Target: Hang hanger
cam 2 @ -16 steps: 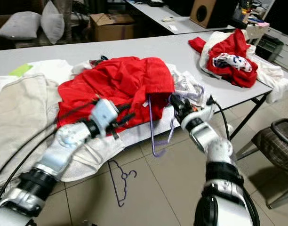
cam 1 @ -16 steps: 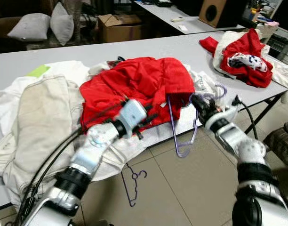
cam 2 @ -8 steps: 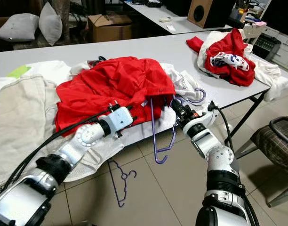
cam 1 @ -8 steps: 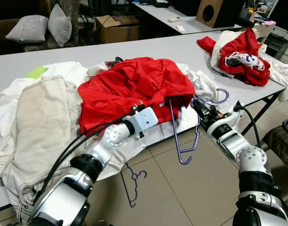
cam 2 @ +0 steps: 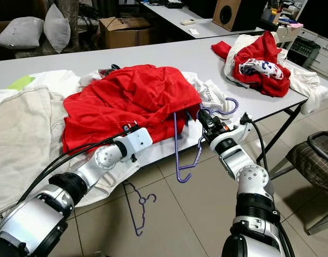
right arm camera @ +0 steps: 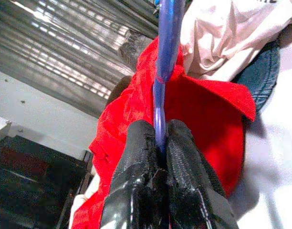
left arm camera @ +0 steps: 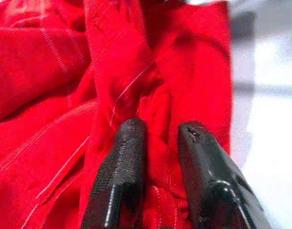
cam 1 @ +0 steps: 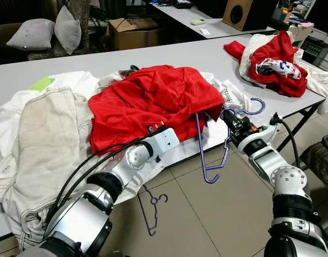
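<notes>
The right pincer (cam 1: 226, 115) grips the purple hanger (cam 1: 215, 144) at the table (cam 1: 180, 59) edge; the hanger's body dangles over the floor beside the red shirt (cam 1: 153, 101). The left pincer (left arm camera: 158, 143), fingers narrowly parted, pinches a fold of that shirt. Another hanger (cam 1: 150, 209) lies on the floor.

Your robot's two silver jointed arms, black elbow bands, black cables trailing, white wrist camera housing (cam 1: 165, 140), textured black fingers (left arm camera: 123, 157).
</notes>
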Motion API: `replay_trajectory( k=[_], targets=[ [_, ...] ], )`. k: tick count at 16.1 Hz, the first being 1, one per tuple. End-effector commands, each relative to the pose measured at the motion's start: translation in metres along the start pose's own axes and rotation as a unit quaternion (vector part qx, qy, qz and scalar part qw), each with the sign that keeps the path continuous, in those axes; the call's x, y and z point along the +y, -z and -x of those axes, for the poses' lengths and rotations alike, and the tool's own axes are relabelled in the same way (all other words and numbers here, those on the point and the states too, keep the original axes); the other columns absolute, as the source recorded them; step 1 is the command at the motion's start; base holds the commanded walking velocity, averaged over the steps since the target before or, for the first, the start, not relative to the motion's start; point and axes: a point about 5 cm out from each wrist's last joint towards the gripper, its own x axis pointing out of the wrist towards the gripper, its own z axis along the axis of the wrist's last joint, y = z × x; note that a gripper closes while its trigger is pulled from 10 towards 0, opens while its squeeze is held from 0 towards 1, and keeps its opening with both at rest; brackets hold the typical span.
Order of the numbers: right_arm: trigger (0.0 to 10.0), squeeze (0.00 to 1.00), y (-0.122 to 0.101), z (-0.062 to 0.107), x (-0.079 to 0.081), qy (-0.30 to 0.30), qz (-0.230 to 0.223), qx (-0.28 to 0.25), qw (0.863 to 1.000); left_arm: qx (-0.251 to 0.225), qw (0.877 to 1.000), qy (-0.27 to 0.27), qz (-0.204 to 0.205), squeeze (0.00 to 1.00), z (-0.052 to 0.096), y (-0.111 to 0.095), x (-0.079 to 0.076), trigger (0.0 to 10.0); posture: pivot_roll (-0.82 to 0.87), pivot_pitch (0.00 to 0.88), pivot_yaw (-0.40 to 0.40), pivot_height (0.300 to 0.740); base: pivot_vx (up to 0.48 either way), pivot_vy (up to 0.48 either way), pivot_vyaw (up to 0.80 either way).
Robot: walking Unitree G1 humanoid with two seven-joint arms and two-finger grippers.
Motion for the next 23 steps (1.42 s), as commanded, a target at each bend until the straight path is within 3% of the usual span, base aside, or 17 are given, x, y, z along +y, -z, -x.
replay_trajectory(
  k=[1,7,10,12,14,17,20,23],
  targets=[
    [10.0,0.00,-0.006,0.001,0.004,-0.007,0.001,-0.012,1.000,0.002,1.000,-0.010,-0.003,0.00,0.000,0.000,0.006,0.0,-0.11,0.000,-0.063,0.740,0.000,0.000,0.00],
    [10.0,0.00,-0.006,0.000,0.005,-0.007,-0.002,-0.014,1.000,-0.023,0.999,-0.037,0.017,0.00,0.001,-0.005,0.019,0.0,-0.10,0.000,-0.058,0.740,0.000,0.000,0.00],
    [10.0,0.00,-0.008,0.000,0.004,-0.006,-0.006,-0.021,1.000,-0.047,0.996,-0.056,0.050,0.00,0.006,-0.005,0.030,0.0,-0.10,0.000,-0.052,0.740,0.000,0.000,0.00],
    [10.0,0.00,-0.010,0.000,0.005,-0.012,-0.016,-0.029,0.999,-0.103,0.989,-0.073,0.077,0.00,0.016,-0.008,0.045,0.0,-0.08,0.000,-0.043,0.740,0.000,0.000,0.00],
    [10.0,0.00,-0.010,0.000,0.006,-0.016,-0.026,-0.030,0.999,-0.150,0.982,-0.083,0.078,0.00,0.029,-0.007,0.056,0.0,-0.07,0.000,-0.044,0.740,0.000,0.000,0.00],
    [10.0,0.00,-0.004,-0.003,0.009,-0.030,-0.050,-0.026,0.998,-0.228,0.963,-0.103,0.100,0.00,0.064,-0.002,0.078,0.0,-0.04,0.000,-0.051,0.740,0.000,0.000,0.00],
    [10.0,0.00,-0.006,-0.008,0.016,-0.059,-0.129,-0.052,0.989,-0.240,0.968,-0.059,0.040,0.00,0.083,-0.002,0.078,0.0,-0.01,0.000,-0.052,0.740,0.000,0.000,0.00],
    [10.0,0.00,-0.008,-0.012,0.017,-0.060,-0.169,-0.062,0.982,-0.264,0.964,0.001,0.009,0.00,0.096,-0.011,0.066,0.0,-0.01,0.000,-0.050,0.740,0.000,0.000,0.00]
  ],
)
